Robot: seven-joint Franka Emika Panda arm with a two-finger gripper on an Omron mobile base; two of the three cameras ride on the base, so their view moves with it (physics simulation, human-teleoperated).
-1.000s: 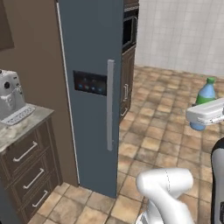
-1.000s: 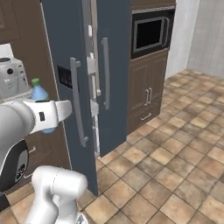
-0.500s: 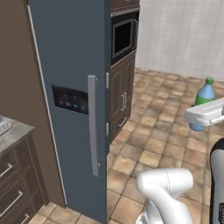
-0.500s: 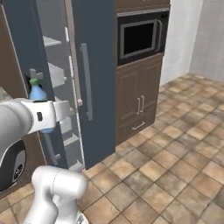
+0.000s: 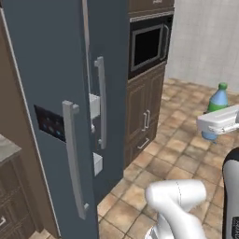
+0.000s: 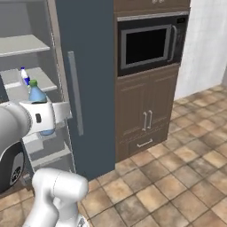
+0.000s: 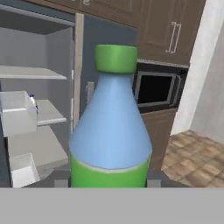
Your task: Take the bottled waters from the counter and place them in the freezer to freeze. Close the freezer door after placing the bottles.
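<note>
My gripper is clamped on the blue-green bottle, carried upright in front of the open freezer. The white bottle already stands on a freezer shelf. By my reckoning, half the job is done: this bottle must go in, then the freezer door needs shutting.

Smooth translucent plastic bottle, matt slate freezer door, wooden cabinets
</note>
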